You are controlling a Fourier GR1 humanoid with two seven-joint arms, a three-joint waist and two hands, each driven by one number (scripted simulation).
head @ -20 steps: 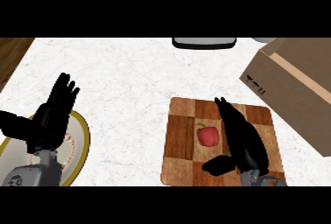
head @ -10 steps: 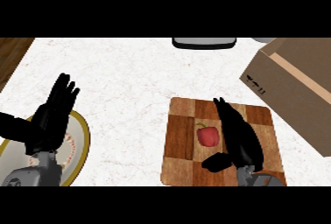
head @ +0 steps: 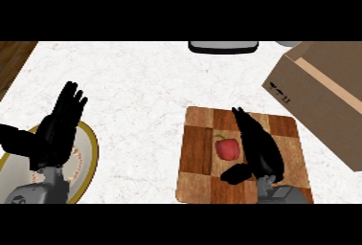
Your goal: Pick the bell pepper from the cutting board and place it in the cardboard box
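On the cutting board (head: 201, 158), the right robot hand (head: 256, 146) lies wide, fingers straight, just beside the bell pepper (head: 227, 148).

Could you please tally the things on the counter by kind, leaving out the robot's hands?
Bell pepper: 1
Cutting board: 1
Cardboard box: 1
Plate: 1
Grey objects at the far edge: 2
Total: 6

The white speckled counter (head: 148, 86) carries a wooden board (head: 201, 158) at lower centre, a cardboard box (head: 322, 100) at right, a yellow-rimmed plate (head: 88, 153) at left, and two grey objects (head: 222, 47) at the far edge.
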